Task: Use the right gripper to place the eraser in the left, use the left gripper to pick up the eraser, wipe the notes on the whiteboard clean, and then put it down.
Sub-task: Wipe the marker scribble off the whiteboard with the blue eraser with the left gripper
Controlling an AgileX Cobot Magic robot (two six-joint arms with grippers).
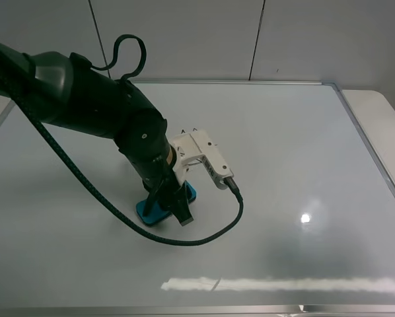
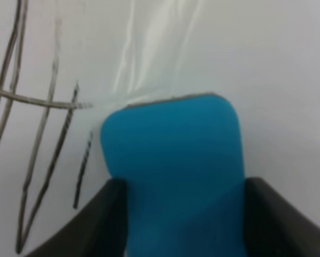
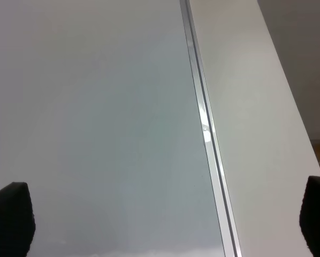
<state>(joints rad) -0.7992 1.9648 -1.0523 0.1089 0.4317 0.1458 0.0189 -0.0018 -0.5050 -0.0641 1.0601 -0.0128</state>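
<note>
The teal-blue eraser [image 1: 151, 210] lies flat on the glossy whiteboard [image 1: 283, 145], left of its middle, with my left gripper [image 1: 170, 206] shut on it from above. In the left wrist view the eraser [image 2: 173, 160] sits between the two black fingers [image 2: 96, 225], and the black scribbled notes [image 2: 42, 134] lie right beside it on the board [image 2: 267, 53]. In the exterior view the arm hides the notes. My right gripper [image 3: 164, 219] is open and empty above the board's [image 3: 96, 107] silver-framed edge [image 3: 203, 118]; the exterior view does not show it.
A black cable [image 1: 204, 234] loops from the white box [image 1: 204, 158] at the left wrist back up along the left arm. Pale tabletop [image 1: 382, 119] runs beyond the board's right frame. A bright glare streak [image 1: 283, 284] lies near the front edge.
</note>
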